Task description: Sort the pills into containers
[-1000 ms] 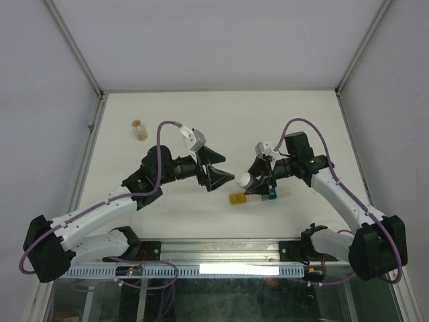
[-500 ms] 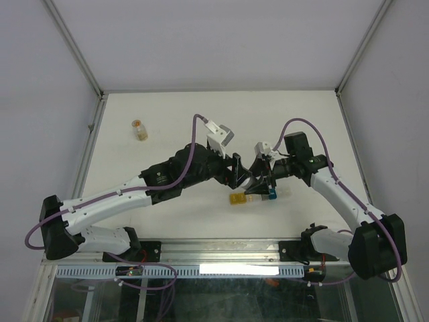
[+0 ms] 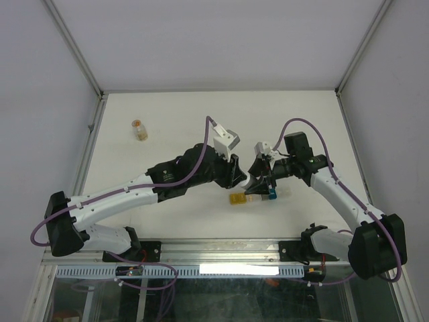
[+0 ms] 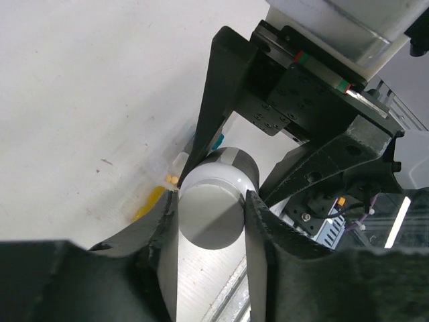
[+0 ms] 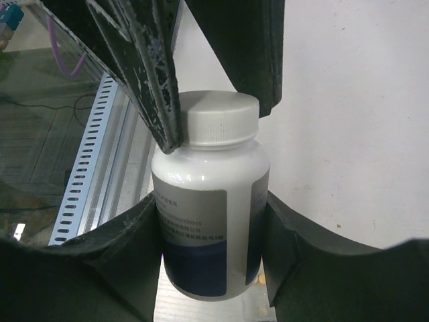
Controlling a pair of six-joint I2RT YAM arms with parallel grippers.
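The containers (image 3: 253, 198), a short strip of joined compartments, lie flat on the white table (image 3: 301, 121) just right of centre and low in the overhead view, the yellow compartment at the strip's left end and the teal one at its right. In the left wrist view a small orange pill (image 4: 173, 180) shows at the clear compartments beside the yellow one; whether it lies inside one cannot be told.

Directly above the strip in the overhead view, a white bottle (image 5: 211, 181) with a grey and blue label is held off the table. The right gripper (image 5: 211, 258) is closed on the bottle's body, one dark pad pressed to each side. The bottle's ribbed white cap (image 5: 218, 119) points toward the left arm. The left gripper (image 4: 211, 201) is closed on this cap: in its own wrist view the round cap face fills the gap between the two fingers (image 4: 258, 235), and the right wrist view shows those fingers touching the cap's opposite edges.

In the overhead view both arms reach inward, so that the two grippers meet at the bottle.

Well apart, in the upper left of the table, a small vial (image 3: 139, 129) with an orange top stands alone.
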